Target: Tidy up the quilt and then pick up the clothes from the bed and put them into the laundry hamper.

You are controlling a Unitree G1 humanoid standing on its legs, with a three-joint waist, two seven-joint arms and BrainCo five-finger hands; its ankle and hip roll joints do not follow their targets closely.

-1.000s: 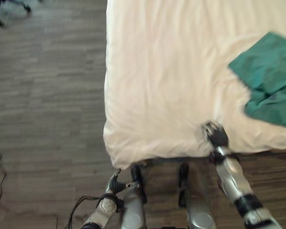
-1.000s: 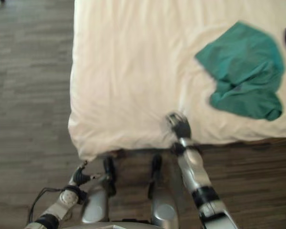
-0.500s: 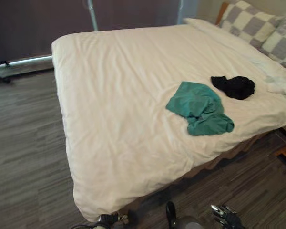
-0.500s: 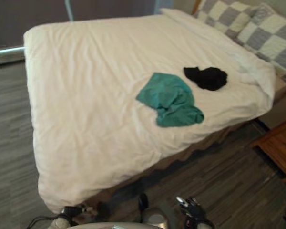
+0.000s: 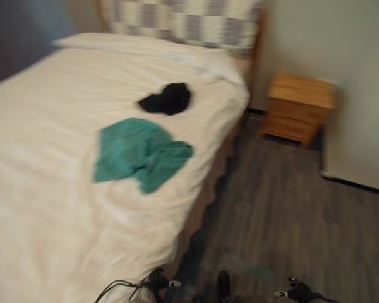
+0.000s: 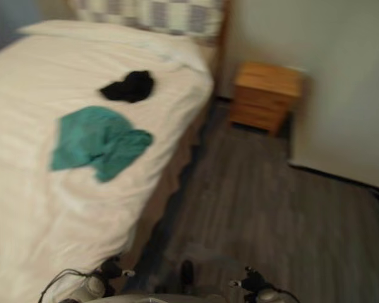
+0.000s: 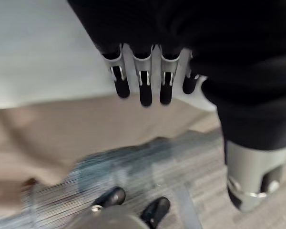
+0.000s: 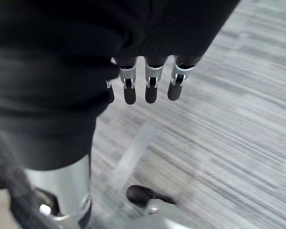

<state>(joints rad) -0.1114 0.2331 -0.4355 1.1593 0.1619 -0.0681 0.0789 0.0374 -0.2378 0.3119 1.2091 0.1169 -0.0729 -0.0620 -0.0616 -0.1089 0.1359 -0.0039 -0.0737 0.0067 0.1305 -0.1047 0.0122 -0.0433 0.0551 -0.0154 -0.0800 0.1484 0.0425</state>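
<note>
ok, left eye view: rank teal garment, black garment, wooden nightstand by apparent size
1. teal garment
2. wooden nightstand, though it sits farther from the camera, so the ranking against the teal is unsure
3. black garment

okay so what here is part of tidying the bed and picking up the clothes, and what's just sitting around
Part of the job:
white quilt
green garment
black garment

Just there:
checked pillows
wooden nightstand

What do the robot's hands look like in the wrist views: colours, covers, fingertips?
Each hand, the left hand and the right hand, has a black ribbed cover over its back and wrist. A row of silver fingers sticks out from under the cover, each with slotted silver segments and a rounded dark tip. The thumb is a thicker silver-grey cylinder.
</note>
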